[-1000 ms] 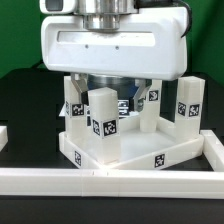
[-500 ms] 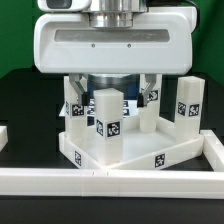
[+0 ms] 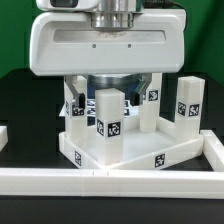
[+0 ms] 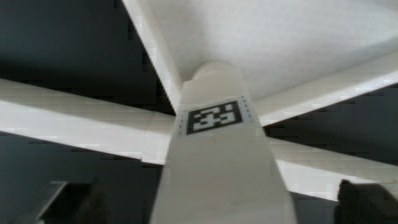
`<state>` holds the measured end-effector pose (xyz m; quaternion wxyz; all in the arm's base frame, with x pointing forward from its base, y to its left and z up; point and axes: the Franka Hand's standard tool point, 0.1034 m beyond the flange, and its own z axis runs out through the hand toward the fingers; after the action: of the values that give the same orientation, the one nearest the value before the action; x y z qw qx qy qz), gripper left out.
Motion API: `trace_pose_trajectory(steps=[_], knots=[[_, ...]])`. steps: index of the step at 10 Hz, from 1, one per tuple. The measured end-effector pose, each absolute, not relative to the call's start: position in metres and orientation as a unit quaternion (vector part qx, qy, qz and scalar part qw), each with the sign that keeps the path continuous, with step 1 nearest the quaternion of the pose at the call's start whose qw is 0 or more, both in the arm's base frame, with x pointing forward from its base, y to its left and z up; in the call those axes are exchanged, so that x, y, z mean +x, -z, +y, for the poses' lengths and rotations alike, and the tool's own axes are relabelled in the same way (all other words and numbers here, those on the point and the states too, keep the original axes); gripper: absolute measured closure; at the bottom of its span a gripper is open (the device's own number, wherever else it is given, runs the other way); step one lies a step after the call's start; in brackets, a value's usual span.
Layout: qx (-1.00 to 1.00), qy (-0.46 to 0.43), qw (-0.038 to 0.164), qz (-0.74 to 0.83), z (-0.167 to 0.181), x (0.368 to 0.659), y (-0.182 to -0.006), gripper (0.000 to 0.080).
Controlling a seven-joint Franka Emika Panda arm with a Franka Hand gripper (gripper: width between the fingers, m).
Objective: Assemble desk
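The desk's white tabletop (image 3: 135,160) lies tray-side up against the rails, with tagged white legs standing in its corner sockets. The front leg (image 3: 110,125) stands right under my gripper (image 3: 112,88), whose broad white body fills the top of the exterior view. The wrist view looks down this leg (image 4: 222,165) and its tag. The gripper (image 4: 217,203) is open: dark fingers (image 4: 68,205) stand on either side of the leg with gaps showing. Another leg (image 3: 188,105) stands at the exterior view's right, and two more (image 3: 72,102) sit behind, partly hidden by the gripper.
A long white border rail (image 3: 110,181) runs along the front and turns up at the exterior view's right (image 3: 212,150). A short white piece (image 3: 3,136) sits at the left edge on the black table. The standing legs crowd the space beneath the gripper.
The gripper body has turned in place, and the front leg now appears a little further right. The jaws have stayed open.
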<state>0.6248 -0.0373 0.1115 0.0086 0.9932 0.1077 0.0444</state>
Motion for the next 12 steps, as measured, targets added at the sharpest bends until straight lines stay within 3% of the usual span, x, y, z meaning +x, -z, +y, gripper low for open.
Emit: trace_pose_trajectory(steps=[2,4,5,6,12], knots=[[0.987,-0.043,0.015,0.154,-0.0383,0.6246,-0.1112,0.0151],[0.987,-0.043,0.014,0.152,-0.0385,0.6246,-0.1112,0.0415],[0.988,-0.042,0.014,0.15,-0.0383,0.6243,-0.111,0.0415],[0.989,-0.042,0.013,0.139,-0.0385,0.624,-0.1107,0.051],[0.998,-0.038,0.001,-0.048,-0.0473,0.6226,-0.1107,0.051]])
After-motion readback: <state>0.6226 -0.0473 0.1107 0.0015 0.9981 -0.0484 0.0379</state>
